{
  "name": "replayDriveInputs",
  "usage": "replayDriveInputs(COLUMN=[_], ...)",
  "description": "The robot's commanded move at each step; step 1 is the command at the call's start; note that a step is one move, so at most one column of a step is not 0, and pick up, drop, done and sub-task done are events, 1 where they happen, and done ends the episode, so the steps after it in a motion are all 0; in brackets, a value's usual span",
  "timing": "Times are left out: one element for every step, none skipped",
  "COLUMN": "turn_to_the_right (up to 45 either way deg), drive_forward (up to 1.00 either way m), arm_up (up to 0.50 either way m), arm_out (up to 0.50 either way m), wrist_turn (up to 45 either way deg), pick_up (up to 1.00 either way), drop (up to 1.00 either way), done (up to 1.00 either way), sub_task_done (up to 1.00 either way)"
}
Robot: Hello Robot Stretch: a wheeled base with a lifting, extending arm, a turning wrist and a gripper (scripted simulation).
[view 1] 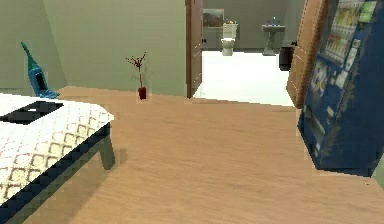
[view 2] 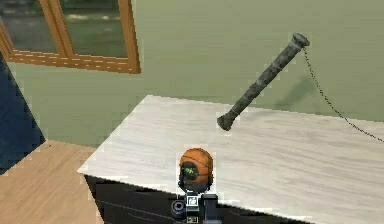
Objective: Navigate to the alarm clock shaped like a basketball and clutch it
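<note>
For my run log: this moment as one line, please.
basketball clock: on white counter, near edge | jaws: near clock, hold unclear | bat: leaning

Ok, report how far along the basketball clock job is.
Navigation looks done: the orange, basketball-shaped alarm clock stands at the near edge of the white-topped dresser in the arm side view. In hand: the gripper is at the clock, which appears to rest on the top, so I cannot tell whether the gripper holds anything. Left: a hold proven by the clock hanging clear of the dresser.
</note>
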Motion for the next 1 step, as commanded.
replayDriveInputs(turn_to_the_right=[0.0], drive_forward=[0.00], arm_up=[0.00], arm_out=[0.00], wrist_turn=[0.0], pick_up=[1.00], drop=[0.00], done=[0.00], sub_task_done=[0.00])
